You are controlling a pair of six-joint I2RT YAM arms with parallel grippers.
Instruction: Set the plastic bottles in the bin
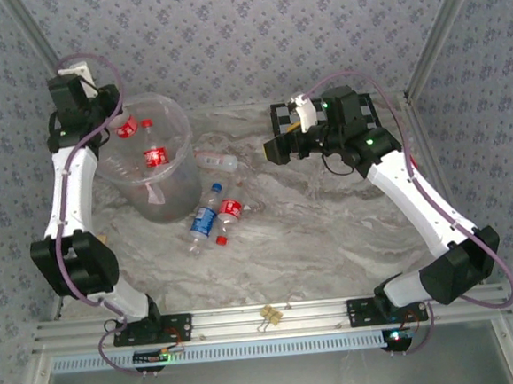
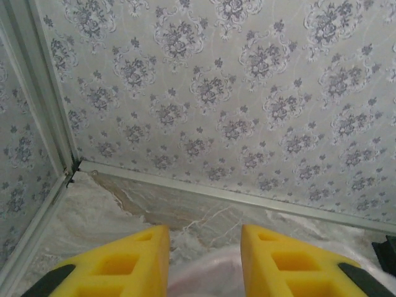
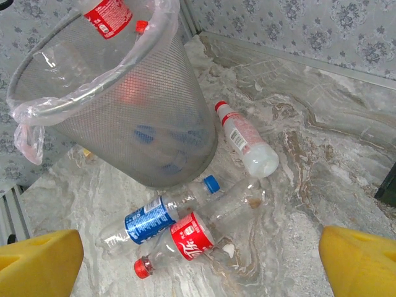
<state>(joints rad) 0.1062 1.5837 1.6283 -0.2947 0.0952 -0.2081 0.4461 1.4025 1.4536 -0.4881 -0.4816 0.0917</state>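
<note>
On my left gripper [image 2: 204, 238] the yellow foam jaws sit slightly apart, gripping nothing; right gripper [image 3: 198, 253] gapes wide. Crumpled clear plastic bottles [image 3: 148, 218] lie on veined marble table [image 3: 322, 154] beside the mesh, bag-lined bin [image 3: 124, 105]; others inside blur

The bin [image 3: 185, 105], translucent and bag-lined, stands upright near the far left corner of the surface [image 1: 331, 231], with red-labelled bottles [image 1: 154, 155] inside. Beside it three lie flat: a white-labelled bottle [image 3: 247, 139], then a blue-labelled bottle [image 3: 151, 216] touching a red-labelled bottle [image 3: 185, 241].
</note>
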